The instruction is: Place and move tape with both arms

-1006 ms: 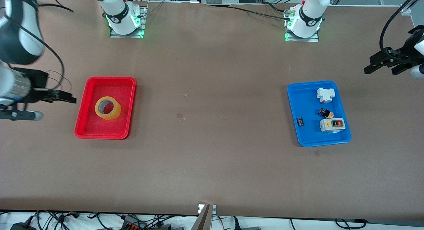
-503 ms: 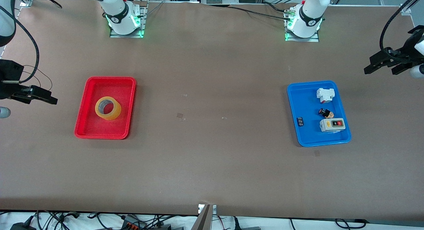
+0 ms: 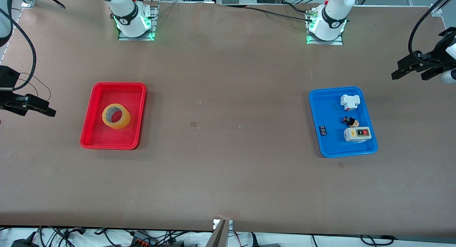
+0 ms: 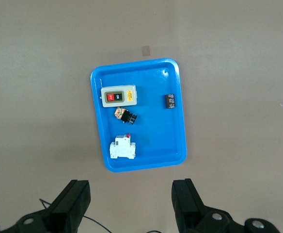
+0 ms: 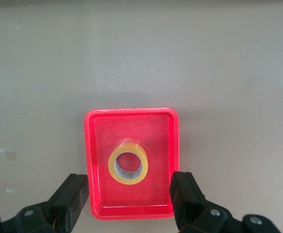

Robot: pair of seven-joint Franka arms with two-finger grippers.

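The tape (image 3: pixel 120 123), a yellowish ring, lies flat in the middle of a red tray (image 3: pixel 119 84) toward the right arm's end of the table. My right gripper (image 3: pixel 48 111) is open and empty, high over the bare table at the table's end, apart from the red tray. Its wrist view looks down on the tape (image 5: pixel 111 165) in the red tray (image 5: pixel 132 111) between the open fingers (image 5: pixel 73 194). My left gripper (image 3: pixel 409 73) is open and empty, waiting high over the table's other end; its wrist view shows spread fingers (image 4: pixel 187 204).
A blue tray (image 3: pixel 315 111) toward the left arm's end holds a white breaker (image 3: pixel 349 101), a black-and-red button (image 3: pixel 350 121), a grey switch box (image 3: pixel 357 134) and a small black part (image 3: pixel 322 130). It also shows in the left wrist view (image 4: pixel 151 87). Arm bases stand along the table's farther edge.
My right gripper has drawn away from the red tray toward the table's end, leaving the tape in the tray. The left arm has not moved.
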